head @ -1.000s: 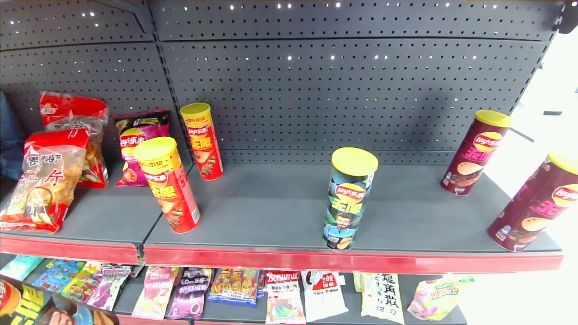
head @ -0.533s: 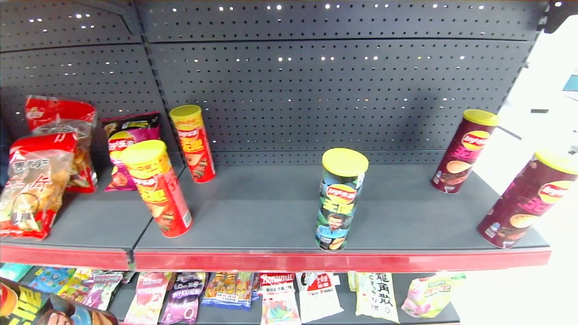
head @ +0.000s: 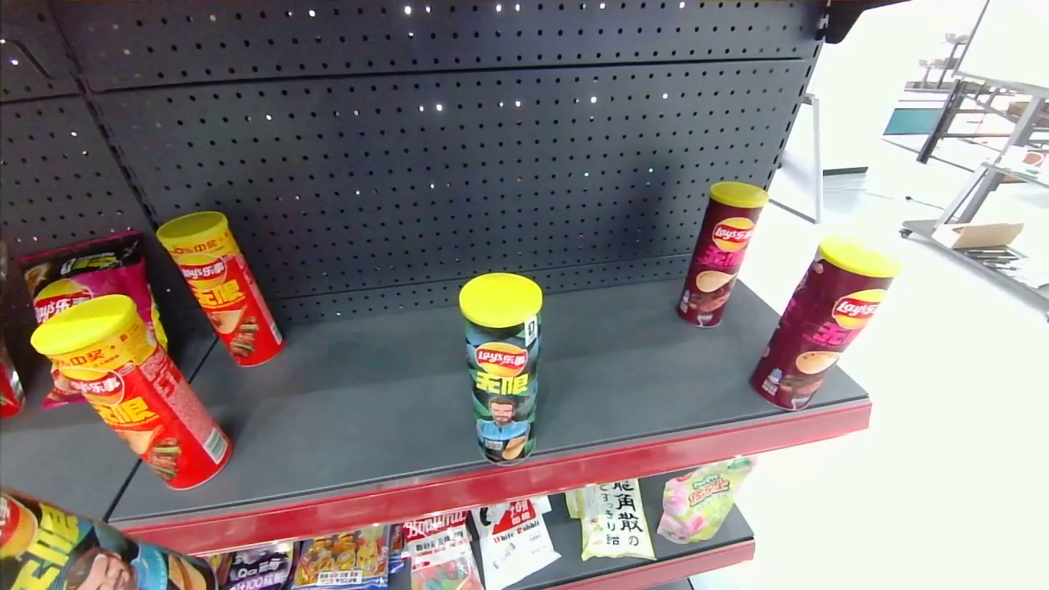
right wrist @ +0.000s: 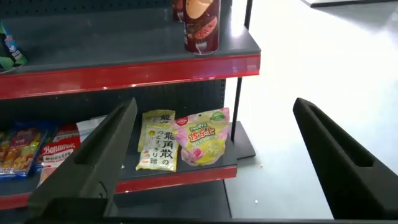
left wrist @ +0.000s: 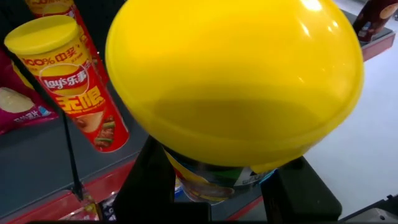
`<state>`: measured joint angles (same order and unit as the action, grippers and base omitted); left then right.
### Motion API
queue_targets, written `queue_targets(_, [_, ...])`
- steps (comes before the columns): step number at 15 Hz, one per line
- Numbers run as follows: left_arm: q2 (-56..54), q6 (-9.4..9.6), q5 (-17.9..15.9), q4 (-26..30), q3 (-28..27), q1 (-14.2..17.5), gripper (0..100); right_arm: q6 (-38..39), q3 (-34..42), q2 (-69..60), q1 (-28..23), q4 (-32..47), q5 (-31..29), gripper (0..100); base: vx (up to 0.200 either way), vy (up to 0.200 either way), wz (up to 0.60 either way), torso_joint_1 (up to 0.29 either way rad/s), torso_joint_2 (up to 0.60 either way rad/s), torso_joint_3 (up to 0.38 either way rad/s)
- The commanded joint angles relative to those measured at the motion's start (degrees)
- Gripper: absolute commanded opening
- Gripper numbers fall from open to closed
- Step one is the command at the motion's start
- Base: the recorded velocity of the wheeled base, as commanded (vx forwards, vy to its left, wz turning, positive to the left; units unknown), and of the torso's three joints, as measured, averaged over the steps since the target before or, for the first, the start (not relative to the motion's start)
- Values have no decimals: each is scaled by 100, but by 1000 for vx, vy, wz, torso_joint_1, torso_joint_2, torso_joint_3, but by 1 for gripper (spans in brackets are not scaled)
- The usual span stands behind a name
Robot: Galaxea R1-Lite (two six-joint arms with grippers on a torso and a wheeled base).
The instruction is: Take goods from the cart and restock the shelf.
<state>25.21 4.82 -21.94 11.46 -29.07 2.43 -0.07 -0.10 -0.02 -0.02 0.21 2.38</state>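
Left tool (left wrist: pixel 217 198): clenched on a cylindrical can (head: pixel 74 557), head view's lower left; glossy yellow plastic lid (left wrist: pixel 233 81).
Right tool (right wrist: pixel 214 162): released, matte black fingers (right wrist: pixel 93 162) spread wide.

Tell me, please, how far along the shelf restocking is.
Done: five chip cans stand on the shelf: two red cans, one green can, two maroon cans. In hand: the left claw grips a yellow-lidded chip can; the right claw is open and empty. Left: placing that can, probably on the bare stretch beside the green can; how much more stock awaits I cannot tell.
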Motion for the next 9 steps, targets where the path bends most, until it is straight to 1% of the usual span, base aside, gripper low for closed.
queue_targets(1, [300, 2, -3, -135, -72, 4, 0, -1, 1, 2, 2, -3, 0, 100, 0, 0, 0, 0, 0, 0])
queue_targets(2, [713, 2, -12, -487, -90, 4, 0, -1, 1, 2, 2, -3, 0, 100, 0, 0, 0, 0, 0, 0])
queue_targets(3, [933, 2, -12, -698, -90, 4, 0, -1, 1, 2, 2, -3, 0, 100, 0, 0, 0, 0, 0, 0])
queue_targets(4, [1566, 2, -12, -1260, -90, 4, 0, -1, 1, 2, 2, -3, 0, 100, 0, 0, 0, 0, 0, 0])
queue_targets(6, [2383, 19, -73, -1937, -90, -67, 0, -1, 1, 2, 2, -3, 0, 100, 0, 0, 0, 0, 0, 0])
queue_targets(8, [3042, 11, -91, -2508, -90, -462, 0, -1, 1, 2, 2, -3, 0, 100, 0, 0, 0, 0, 0, 0])
queue_targets(9, [3280, 11, -100, -2702, -107, -594, 0, -1, 1, 2, 2, 6, 0, 100, 0, 0, 0, 0, 0, 0])
